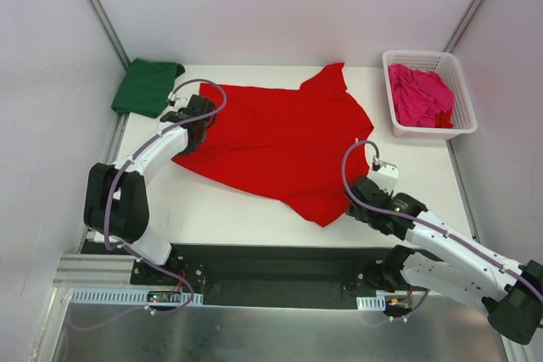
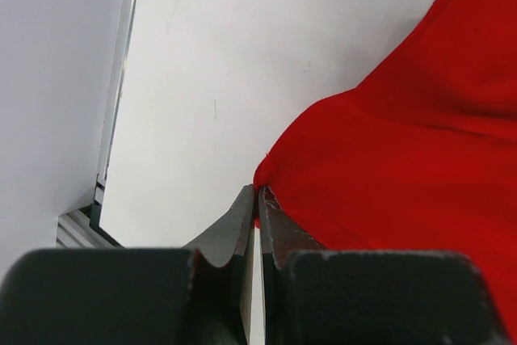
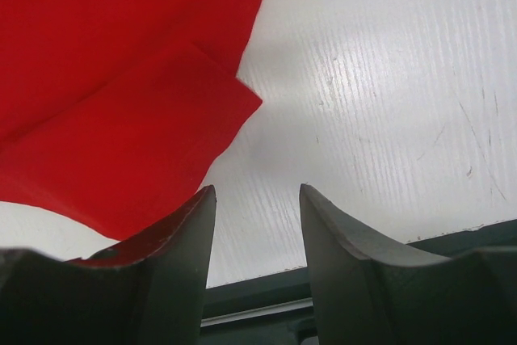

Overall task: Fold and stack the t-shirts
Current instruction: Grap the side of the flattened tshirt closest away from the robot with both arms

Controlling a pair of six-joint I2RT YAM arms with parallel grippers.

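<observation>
Left gripper [image 2: 258, 204] pinches, seemingly thinly, the edge of a soft bright red cotton t-shirt [image 1: 280, 146]; right gripper [image 3: 257, 208] spread, empty. One-sided pulling could slip that edge free.

One t-shirt [image 1: 280, 146] lies spread across the middle of the surface [image 1: 221, 201]. A folded t-shirt [image 1: 148, 86] sits at the far-left corner. A third t-shirt [image 1: 420, 95] lies in the basket [image 1: 433, 132] at far right.

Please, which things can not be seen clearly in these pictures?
- Top view: the left gripper; its fingertips are hidden under its own wrist.
- Top view: the pink t-shirt lies crumpled in the basket; its walls hide the lower part.
- Right wrist view: the red t-shirt is cut off by the top and left edges.
</observation>
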